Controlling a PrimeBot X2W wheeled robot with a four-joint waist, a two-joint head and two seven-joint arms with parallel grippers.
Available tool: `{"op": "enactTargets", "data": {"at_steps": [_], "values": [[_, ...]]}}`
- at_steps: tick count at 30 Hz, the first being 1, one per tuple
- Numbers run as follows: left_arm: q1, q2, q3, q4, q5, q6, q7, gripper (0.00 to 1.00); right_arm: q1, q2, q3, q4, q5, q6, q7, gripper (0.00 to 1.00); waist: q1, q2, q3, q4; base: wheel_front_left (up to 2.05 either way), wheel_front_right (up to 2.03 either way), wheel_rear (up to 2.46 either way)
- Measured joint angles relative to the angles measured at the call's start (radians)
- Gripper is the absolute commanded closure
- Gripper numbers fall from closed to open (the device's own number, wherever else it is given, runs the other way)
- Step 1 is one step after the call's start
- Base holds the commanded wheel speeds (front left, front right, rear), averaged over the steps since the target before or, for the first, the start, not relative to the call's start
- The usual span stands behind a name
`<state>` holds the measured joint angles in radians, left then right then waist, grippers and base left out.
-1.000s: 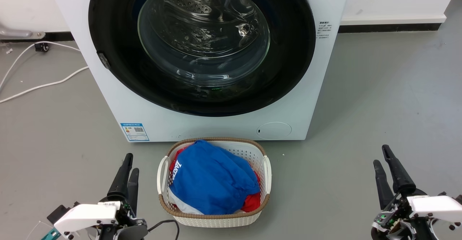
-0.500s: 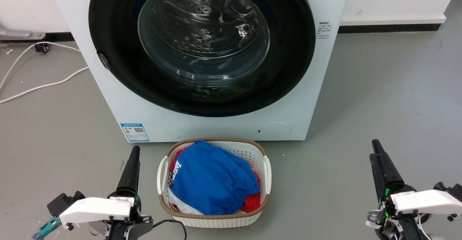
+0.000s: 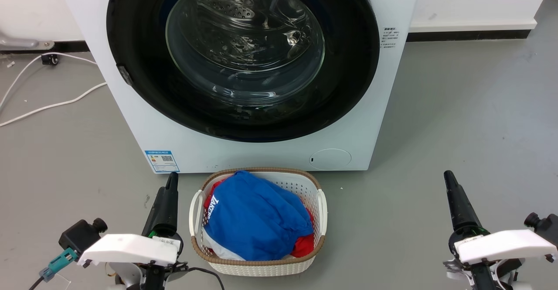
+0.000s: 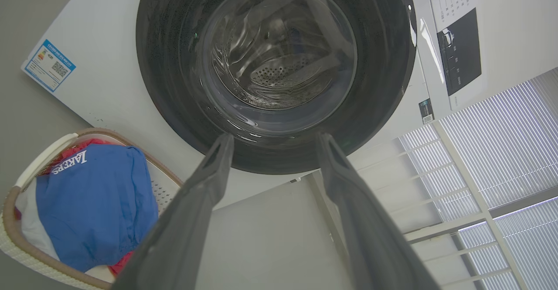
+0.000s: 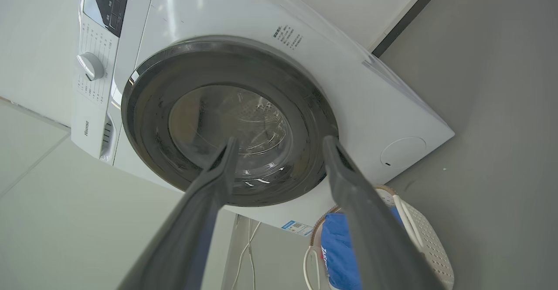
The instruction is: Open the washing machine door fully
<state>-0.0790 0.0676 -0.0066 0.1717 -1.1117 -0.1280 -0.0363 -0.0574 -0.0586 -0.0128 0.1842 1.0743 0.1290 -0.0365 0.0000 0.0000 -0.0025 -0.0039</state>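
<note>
The washing machine [image 3: 261, 155] is a white front-loader filling the top of the head view. Its washing machine door [image 3: 353, 63], a glossy black disc with a clear glass bowl centre, lies flush against the front, shut; a small grey tab [image 3: 124, 74] sits on its left rim. My left gripper [image 3: 172, 179] hovers over the floor at the lower left, beside the basket. My right gripper [image 3: 449, 177] is at the lower right. Both are well short of the door. The wrist views show the left gripper [image 4: 274, 139] and the right gripper [image 5: 280, 141] open, holding nothing, pointing at the door [image 4: 174, 85] [image 5: 144, 128].
A white woven laundry basket [image 3: 320, 203] with blue and red clothes stands on the grey floor right before the machine. A white cable [image 3: 52, 103] lies on the floor at the left. A small round white flap [image 3: 330, 159] is low on the machine's front.
Both wrists have rolled, so each gripper's fingers now line up edge-on in the head view. The left gripper has moved forward and right, the right gripper slightly left. The door has not moved.
</note>
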Motion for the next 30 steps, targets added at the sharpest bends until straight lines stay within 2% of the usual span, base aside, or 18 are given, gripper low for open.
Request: {"op": "enactTargets", "data": {"at_steps": [8, 30], "values": [[0.000, 0.010, -0.002, -0.003, 0.160, 0.000, -0.029, 0.00, 0.002, 0.001, 0.002, -0.014, -0.189, 0.000, -0.021, 0.00, 0.0000, 0.0000, 0.001, -0.007, 0.00, 0.00, 0.00], [-0.001, 0.047, -0.038, 0.004, 0.536, 0.008, -0.092, 0.00, 0.007, 0.003, 0.029, -0.053, -0.551, 0.000, -0.030, 0.00, 0.0000, 0.0000, 0.007, -0.020, 0.00, 0.00, 0.00]]}}
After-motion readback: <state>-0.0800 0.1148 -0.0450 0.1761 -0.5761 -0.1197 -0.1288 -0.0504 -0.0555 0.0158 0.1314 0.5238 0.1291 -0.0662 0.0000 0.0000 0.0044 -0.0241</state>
